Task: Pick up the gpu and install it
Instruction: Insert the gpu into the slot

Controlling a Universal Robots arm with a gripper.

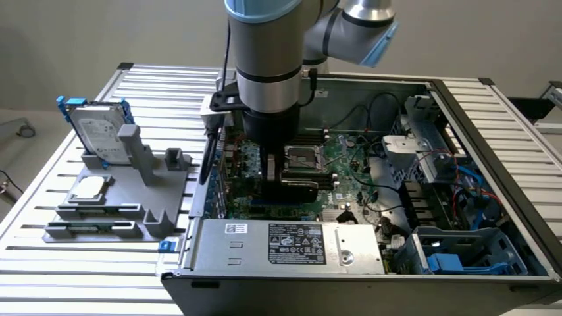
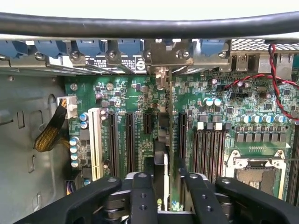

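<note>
The gpu point(image 1: 294, 191) stands on edge in a slot of the green motherboard point(image 1: 351, 164) inside the open computer case, its black shroud showing below my gripper point(image 1: 290, 172). In the wrist view the gpu point(image 2: 161, 156) runs edge-on away from me, and its silver bracket point(image 2: 161, 74) meets the case's rear slot row. My gripper point(image 2: 167, 178) straddles the card's near end. The black fingers point(image 2: 141, 196) stand open on either side, with a gap showing between the card and one finger.
A grey holder point(image 1: 114, 197) outside the case carries a silver hard drive with blue rails point(image 1: 97, 131) and a small square chip point(image 1: 88, 189). The power supply point(image 1: 285, 243), drive cages point(image 1: 465, 253) and CPU socket point(image 2: 254, 175) crowd the case. A black cable point(image 2: 149, 25) crosses the wrist view.
</note>
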